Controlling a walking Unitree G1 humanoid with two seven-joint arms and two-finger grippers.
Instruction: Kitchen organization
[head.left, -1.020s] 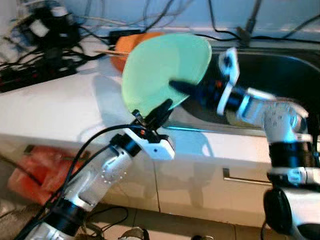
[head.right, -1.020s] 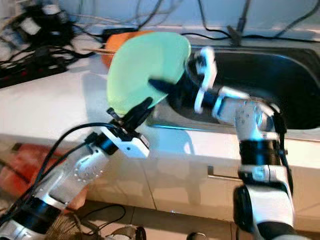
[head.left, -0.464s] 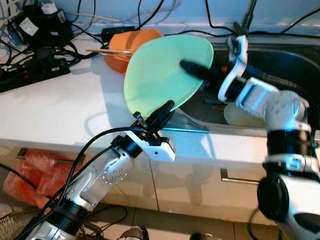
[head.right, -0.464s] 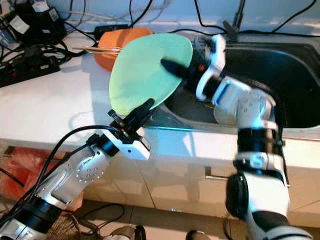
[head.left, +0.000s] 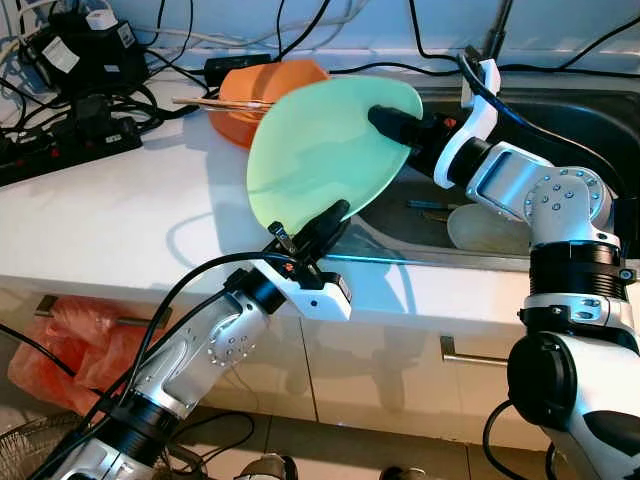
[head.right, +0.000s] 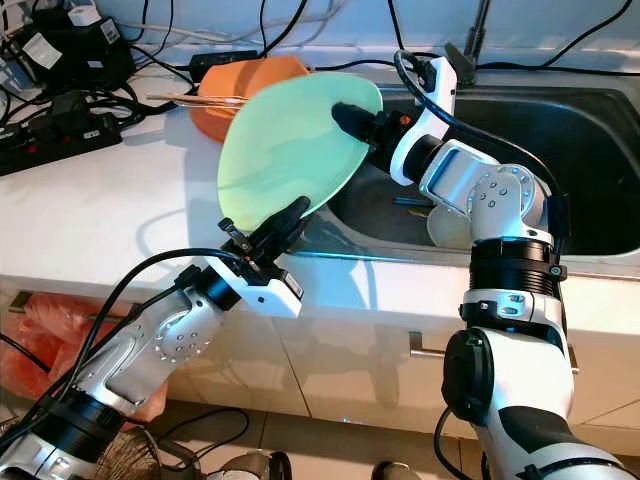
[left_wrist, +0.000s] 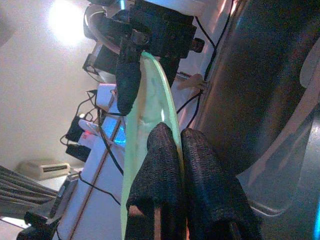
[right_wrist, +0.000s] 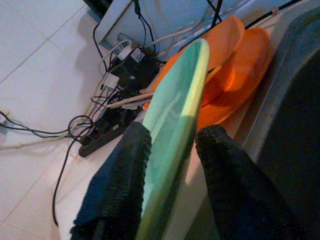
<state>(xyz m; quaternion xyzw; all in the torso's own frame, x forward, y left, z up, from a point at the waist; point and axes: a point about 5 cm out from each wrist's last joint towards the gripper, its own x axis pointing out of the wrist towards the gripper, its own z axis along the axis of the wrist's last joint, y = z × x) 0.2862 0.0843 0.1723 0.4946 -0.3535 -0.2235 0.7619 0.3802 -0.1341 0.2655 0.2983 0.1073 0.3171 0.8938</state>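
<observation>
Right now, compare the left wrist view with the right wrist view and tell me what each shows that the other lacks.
Left wrist view alone: a pale dish in the dark sink basin, and the right tool gripping the far rim of the green plate.

Right wrist view alone: the orange bowls behind the plate, with a tangle of black cables and a power strip on the counter.

Both: the plate seen edge-on, between that arm's own black fingers.
</observation>
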